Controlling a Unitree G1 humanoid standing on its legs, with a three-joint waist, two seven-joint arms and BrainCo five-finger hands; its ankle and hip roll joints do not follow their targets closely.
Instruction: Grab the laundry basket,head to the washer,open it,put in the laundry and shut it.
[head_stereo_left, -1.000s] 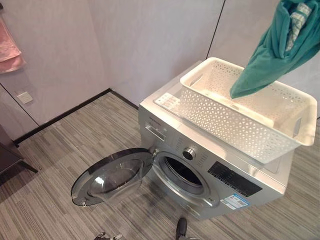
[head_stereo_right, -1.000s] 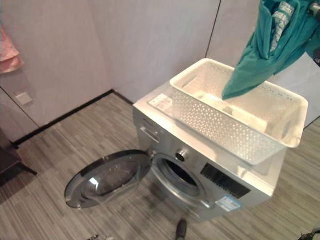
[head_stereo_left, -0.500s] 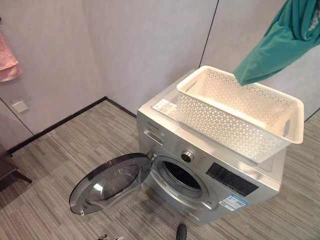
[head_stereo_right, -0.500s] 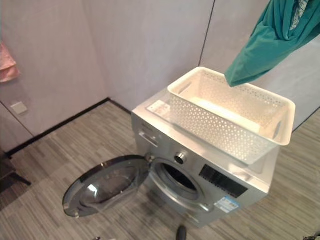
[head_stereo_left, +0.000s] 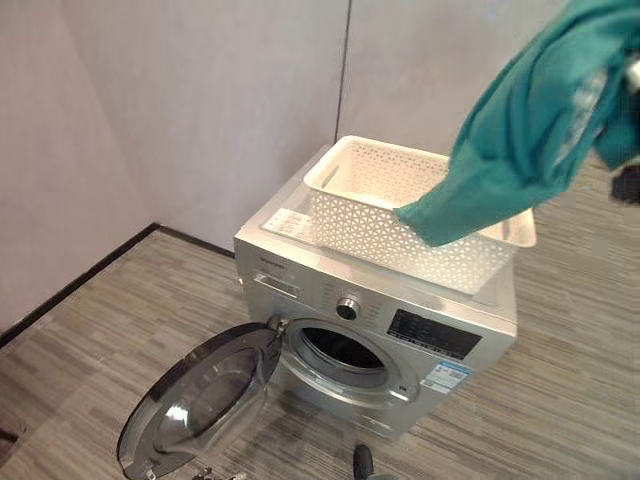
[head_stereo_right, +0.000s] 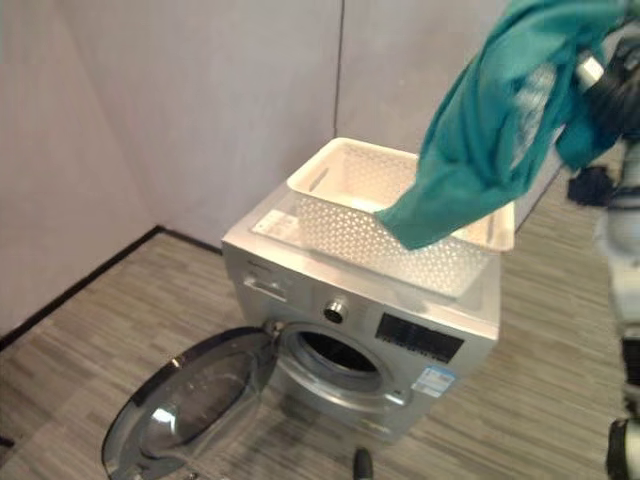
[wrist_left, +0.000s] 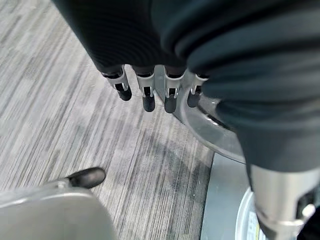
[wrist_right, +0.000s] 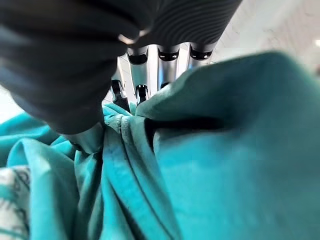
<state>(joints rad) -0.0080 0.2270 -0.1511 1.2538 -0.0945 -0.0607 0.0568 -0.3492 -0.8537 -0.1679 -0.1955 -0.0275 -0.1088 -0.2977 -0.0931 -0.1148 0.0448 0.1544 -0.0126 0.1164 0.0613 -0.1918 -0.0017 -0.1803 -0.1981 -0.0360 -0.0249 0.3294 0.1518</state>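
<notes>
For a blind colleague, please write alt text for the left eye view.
A teal garment hangs from the upper right, its lowest end in front of a white laundry basket that sits on a silver washer. The washer's round door is swung open over a grey striped floor.

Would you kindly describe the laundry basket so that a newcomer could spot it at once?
Find the silver front-loading washer in the corner, its round door swung open toward the floor. The laundry basket sits on its top: a white rectangular plastic tub with lattice-pierced walls, unlike the teal garment dangling above it.
</notes>
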